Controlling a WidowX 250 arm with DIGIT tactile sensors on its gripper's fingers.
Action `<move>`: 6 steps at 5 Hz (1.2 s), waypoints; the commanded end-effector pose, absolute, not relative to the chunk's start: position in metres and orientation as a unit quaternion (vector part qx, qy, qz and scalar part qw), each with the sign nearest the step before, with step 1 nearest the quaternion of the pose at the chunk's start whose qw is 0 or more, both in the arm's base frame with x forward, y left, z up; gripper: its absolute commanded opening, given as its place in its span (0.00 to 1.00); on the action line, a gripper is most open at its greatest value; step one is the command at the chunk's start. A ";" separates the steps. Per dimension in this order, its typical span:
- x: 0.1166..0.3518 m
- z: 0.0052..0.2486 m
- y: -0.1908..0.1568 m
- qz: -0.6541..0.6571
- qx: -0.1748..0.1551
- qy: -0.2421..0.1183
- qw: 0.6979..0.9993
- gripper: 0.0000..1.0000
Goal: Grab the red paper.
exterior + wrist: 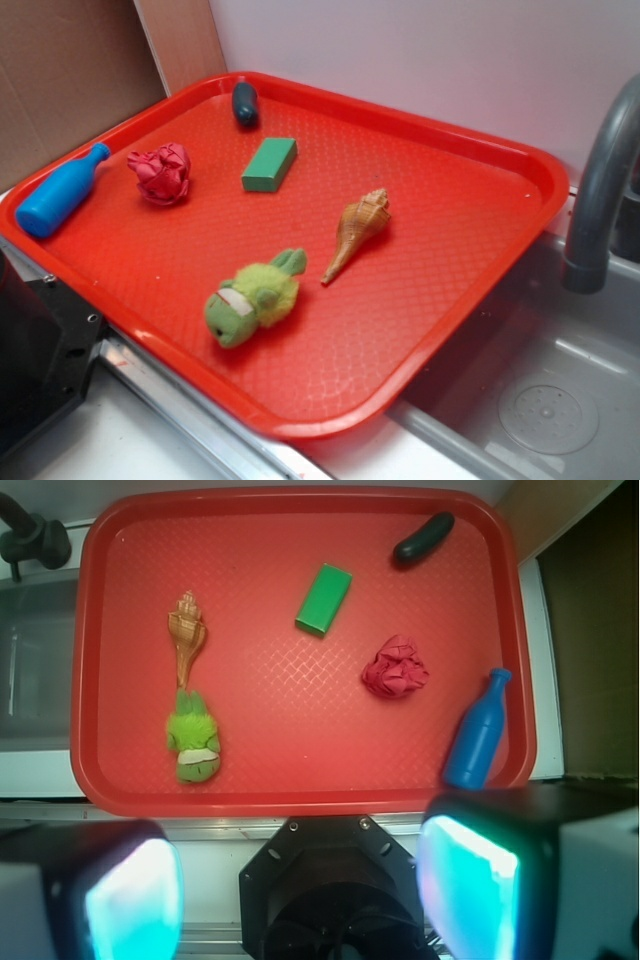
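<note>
Jaws spread open, holding nothing, above the tray (pixel 100 660); red paper (pixel 395 667) looks light, crushable, best pinched across its middle.

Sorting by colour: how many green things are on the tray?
2: a green block toward the tray's back, and a green plush toy near its front edge, beside the shell's tip. None seem hidden.

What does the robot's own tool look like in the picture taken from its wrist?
Only the wrist view shows it. The tool has two broad, blocky fingers at the bottom edge, blurred by closeness, their inner faces glowing pale cyan with dark and grey edges. Between them sits a round black housing with small screws. No cables or markings are visible.
</note>
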State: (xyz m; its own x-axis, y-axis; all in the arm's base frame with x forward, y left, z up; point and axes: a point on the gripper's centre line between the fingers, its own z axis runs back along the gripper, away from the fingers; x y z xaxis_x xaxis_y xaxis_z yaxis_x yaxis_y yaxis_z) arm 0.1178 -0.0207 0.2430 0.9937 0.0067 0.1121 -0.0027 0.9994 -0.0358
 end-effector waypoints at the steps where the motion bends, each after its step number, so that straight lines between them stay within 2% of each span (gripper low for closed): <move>1: 0.118 0.243 -0.021 0.002 -0.018 -0.056 0.998 1.00; 2: 0.136 0.219 -0.002 0.008 0.006 -0.043 0.999 1.00; 3: 0.152 0.201 0.011 0.012 0.015 -0.029 0.999 1.00; 4: 0.175 0.173 0.034 -0.006 0.027 -0.040 0.999 1.00; 5: 0.194 0.134 0.054 -0.053 0.036 -0.068 0.996 1.00; 6: 0.203 0.114 0.061 -0.114 0.061 -0.021 0.991 1.00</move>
